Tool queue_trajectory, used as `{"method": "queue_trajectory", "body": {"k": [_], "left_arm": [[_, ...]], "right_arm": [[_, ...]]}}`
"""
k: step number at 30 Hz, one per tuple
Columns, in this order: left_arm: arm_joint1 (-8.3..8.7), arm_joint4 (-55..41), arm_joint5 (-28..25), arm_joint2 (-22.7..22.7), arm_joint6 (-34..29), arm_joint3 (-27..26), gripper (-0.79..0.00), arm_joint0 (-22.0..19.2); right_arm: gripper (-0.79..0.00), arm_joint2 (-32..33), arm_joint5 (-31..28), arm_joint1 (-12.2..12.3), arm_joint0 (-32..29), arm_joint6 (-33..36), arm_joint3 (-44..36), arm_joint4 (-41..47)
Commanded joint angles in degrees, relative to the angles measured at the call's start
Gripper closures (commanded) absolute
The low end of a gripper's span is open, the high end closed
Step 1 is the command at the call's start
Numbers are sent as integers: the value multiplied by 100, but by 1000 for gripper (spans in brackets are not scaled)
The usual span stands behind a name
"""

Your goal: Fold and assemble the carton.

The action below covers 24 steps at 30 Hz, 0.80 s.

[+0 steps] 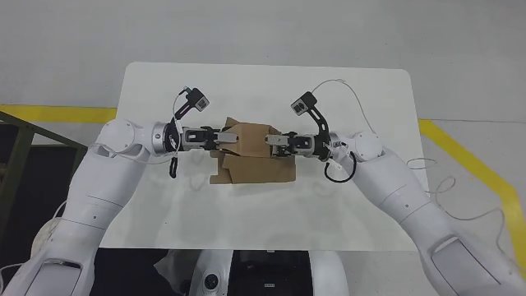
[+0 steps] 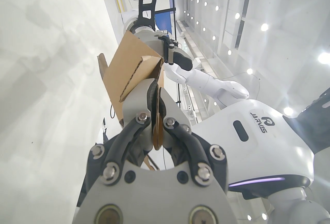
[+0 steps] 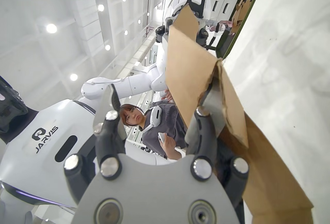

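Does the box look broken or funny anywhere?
Yes, a bit. The brown cardboard carton hangs lopsided above the white table, with flaps sticking out unevenly by the left gripper. Near the right gripper, its cardboard edge looks ragged and crumpled.

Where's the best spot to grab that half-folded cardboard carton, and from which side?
Take a thin flap at the carton's end, coming in level from the side. The carton sits partly folded, its single-layer flaps sticking out toward each arm, and the left gripper pinches one that way, jaws shut flat on it.
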Motion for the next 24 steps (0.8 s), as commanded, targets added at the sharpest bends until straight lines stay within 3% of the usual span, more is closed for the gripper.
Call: {"method": "queue_trajectory", "body": {"k": [1,15,24], "left_arm": [[0,3,-3,1,9,19,0,3],[8,68,20,15,16,26,0,11],[5,124,29,56,38,46,0,-14]], "right_arm": [[-332,28,12,-3,-3,12,15,-46],[-274,165,100,34,11,100,-7,-379],[-197,78,73,-27,109,72,109,-425]]}}
